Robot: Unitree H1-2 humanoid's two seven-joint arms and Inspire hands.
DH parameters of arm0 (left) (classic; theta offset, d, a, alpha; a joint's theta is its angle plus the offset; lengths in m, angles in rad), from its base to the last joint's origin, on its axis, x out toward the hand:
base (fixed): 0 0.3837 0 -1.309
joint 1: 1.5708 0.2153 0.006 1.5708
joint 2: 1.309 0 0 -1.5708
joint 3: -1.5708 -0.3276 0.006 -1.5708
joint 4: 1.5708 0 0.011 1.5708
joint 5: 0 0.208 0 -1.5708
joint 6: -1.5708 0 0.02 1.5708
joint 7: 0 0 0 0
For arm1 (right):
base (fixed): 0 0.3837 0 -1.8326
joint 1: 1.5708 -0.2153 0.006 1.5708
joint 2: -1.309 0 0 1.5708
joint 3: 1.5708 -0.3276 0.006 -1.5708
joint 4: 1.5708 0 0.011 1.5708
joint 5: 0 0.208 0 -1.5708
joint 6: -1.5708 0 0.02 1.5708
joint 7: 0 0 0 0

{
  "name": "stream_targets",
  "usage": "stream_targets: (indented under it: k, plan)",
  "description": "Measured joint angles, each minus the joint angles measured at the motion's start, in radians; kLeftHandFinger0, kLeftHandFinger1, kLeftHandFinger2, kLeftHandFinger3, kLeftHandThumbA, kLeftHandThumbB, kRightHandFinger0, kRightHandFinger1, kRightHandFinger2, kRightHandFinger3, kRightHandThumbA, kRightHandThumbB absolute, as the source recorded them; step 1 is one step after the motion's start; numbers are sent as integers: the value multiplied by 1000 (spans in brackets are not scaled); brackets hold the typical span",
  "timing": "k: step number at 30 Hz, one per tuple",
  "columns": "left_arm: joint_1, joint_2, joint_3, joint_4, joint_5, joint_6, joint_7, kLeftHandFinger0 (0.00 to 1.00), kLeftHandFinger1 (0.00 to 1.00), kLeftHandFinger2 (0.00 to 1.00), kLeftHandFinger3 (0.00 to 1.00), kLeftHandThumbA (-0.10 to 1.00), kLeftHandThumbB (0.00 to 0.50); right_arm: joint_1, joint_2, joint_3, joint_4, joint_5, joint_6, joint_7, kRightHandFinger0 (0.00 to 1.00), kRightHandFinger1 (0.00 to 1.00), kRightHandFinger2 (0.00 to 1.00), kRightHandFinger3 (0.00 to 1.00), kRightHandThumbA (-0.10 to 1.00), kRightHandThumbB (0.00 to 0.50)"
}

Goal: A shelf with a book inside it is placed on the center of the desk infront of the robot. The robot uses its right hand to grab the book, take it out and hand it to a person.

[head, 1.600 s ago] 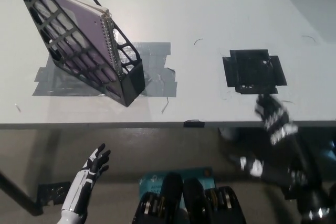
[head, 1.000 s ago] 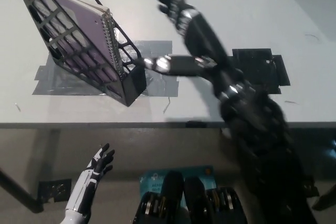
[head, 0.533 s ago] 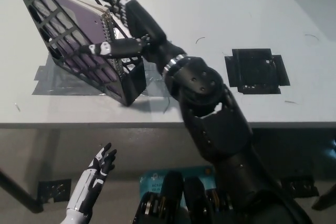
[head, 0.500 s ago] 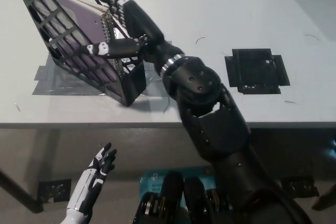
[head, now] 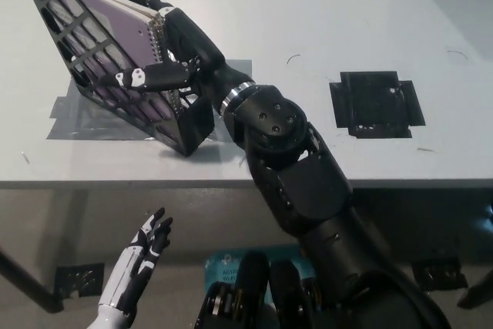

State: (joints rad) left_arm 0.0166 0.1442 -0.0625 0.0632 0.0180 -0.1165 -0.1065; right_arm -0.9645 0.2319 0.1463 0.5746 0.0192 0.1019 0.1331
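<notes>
Surface (head: pixel 370 28): white, bearing a tilted black lattice shelf (head: pixel 69 52). Book (head: pixel 115 44): spiral-bound, purple, inside shelf. Right hand (head: pixel 158 48): fingers spread across the book's spiral edge, not closed. Left hand (head: pixel 146 248): open, below surface edge.

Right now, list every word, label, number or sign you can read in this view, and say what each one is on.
None can be read.
Blue sheet on the floor below the desk: faint pale print, too small and blurred to read.
Spiral-bound book in the black shelf: plain lilac cover, no text showing.
Black taped patch and grey tape: no markings.
</notes>
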Motion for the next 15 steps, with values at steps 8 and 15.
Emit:
stream_targets:
  k: [8,15]
  plan:
    - [0,0,0,-7,3,14,-3,1000,1000,1000,1000,901,227,0,22,-36,31,26,0,12,1000,1000,1000,1000,1000,341]
    - [-10,0,-3,-7,12,12,-3,1000,1000,1000,1000,953,230,-1,41,-81,84,72,0,32,1000,1000,1000,1000,1000,313]
